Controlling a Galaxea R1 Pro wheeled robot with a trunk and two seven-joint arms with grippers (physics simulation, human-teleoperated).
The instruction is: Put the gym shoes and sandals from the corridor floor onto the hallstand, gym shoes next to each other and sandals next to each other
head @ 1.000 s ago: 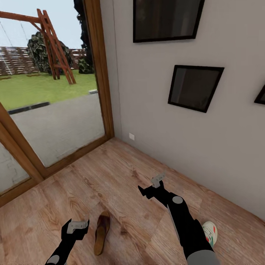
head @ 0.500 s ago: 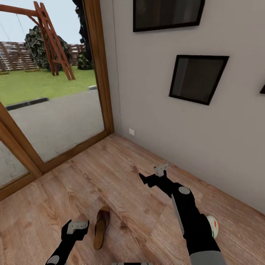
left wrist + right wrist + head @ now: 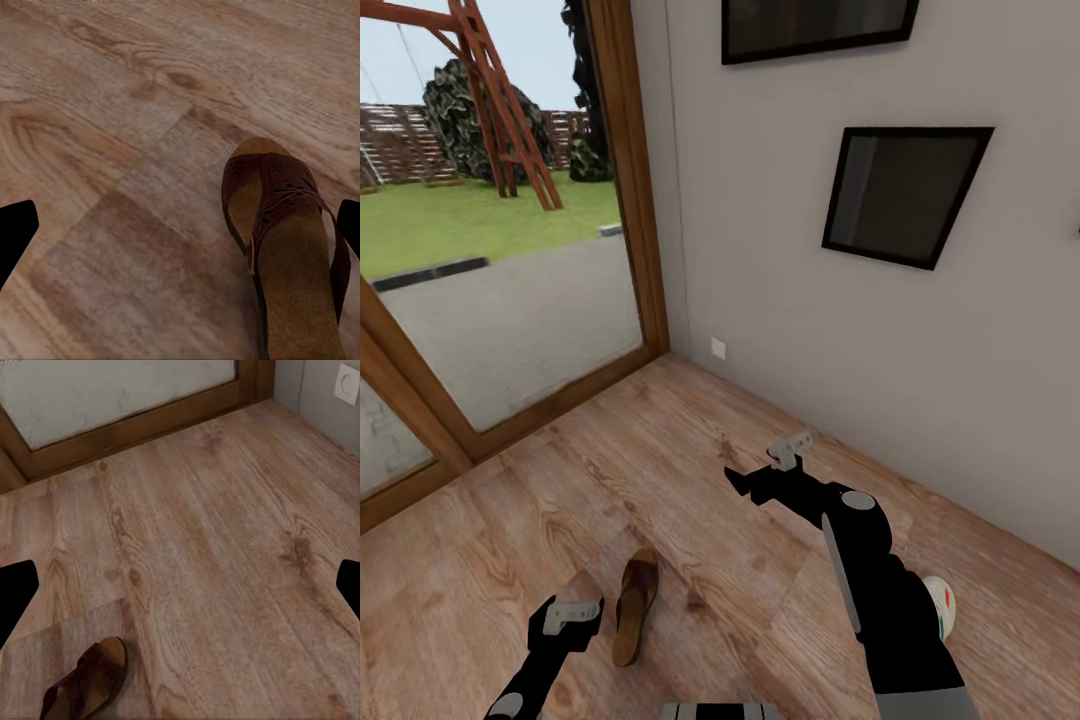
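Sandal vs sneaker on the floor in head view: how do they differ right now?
The sandal is brown, flat and open; the sneaker is white with green and red marks.
The sandal shows whole; the sneaker is mostly hidden behind the right arm.
The sandal lies beside the left tool; the sneaker lies near the wall, on the right arm's far side.
Both rest on the wood floor, not held.

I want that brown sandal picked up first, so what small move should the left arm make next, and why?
Probably shift the left gripper sideways over the sandal, then lower it. It is open and empty, and the sandal lies flat on the floor just beside it, off-centre between the fingers.
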